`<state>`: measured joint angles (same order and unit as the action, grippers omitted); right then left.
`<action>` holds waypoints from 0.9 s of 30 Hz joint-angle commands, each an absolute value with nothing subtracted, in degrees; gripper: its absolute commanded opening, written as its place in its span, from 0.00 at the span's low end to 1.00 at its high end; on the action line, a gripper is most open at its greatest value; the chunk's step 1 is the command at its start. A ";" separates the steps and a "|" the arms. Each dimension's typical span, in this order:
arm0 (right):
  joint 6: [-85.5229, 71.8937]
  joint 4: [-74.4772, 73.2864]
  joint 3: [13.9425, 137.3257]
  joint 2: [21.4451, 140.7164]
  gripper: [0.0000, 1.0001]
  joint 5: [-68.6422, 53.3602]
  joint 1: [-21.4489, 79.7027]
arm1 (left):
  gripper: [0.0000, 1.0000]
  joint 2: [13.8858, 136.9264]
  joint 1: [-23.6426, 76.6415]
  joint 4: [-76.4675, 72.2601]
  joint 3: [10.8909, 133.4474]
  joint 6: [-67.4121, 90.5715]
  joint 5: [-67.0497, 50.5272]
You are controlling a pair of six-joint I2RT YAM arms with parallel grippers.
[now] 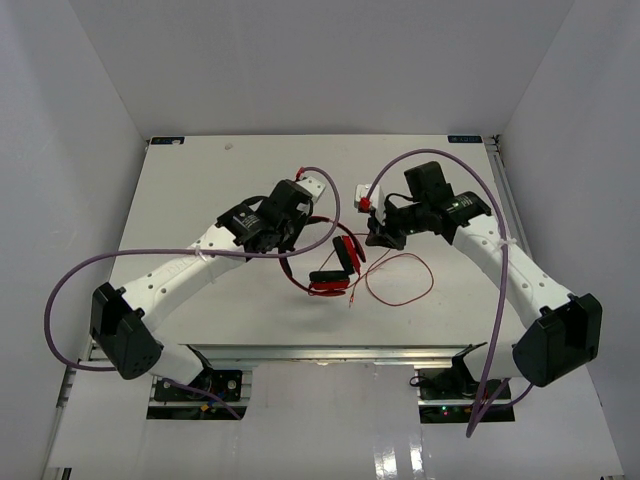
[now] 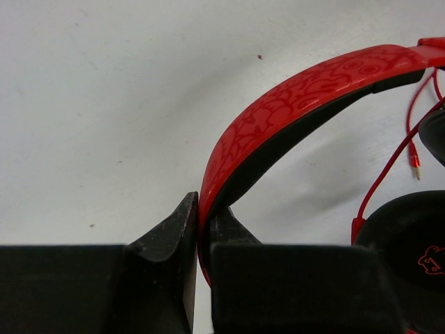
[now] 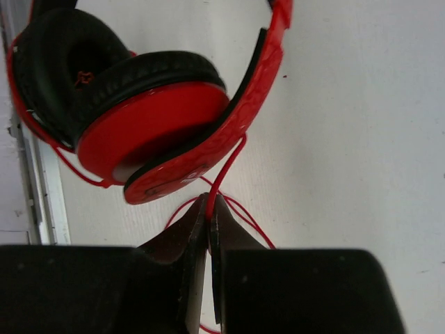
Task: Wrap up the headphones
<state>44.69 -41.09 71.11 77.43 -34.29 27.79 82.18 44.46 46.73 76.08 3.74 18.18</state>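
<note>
— so, where did the left gripper (image 2: 204, 209) stand?
— its two fingers were clamped on the headband (image 2: 299, 97) of the headphones (image 1: 335, 268), one finger on each face, close to the band's middle. from the fingertips the patterned red band arched up and away to the right, black lining on its underside.
— and beyond those fingers?
— off to their right a black ear pad (image 2: 410, 233) sat at the edge of the view. the thin red cable (image 2: 386, 174) ran past it, and the gold-tipped plug (image 2: 415, 163) showed above the pad, well apart from the fingertips.
— and the right gripper (image 3: 208, 207)?
— fingers together, pinching the cable. the cable rose from the tips straight to the edge of the headband, just above them. both cups lay above and to the left of the fingers, and more strands of cable curved behind the tips.
— and from above?
— the headphones sat between the two grippers, around the middle of the white table (image 1: 200, 180). a wide cable loop lay on the near side of the right fingers. i couldn't tell whether the cups rested on the table or hung just off it.
</note>
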 commanded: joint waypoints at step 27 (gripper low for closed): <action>23.58 -42.85 77.70 91.10 0.08 -69.42 26.00 | 0.00 69.40 50.62 39.81 66.86 9.32 42.28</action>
<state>27.57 -43.99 74.16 90.50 -61.43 26.80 73.87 50.70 45.14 68.94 4.82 41.13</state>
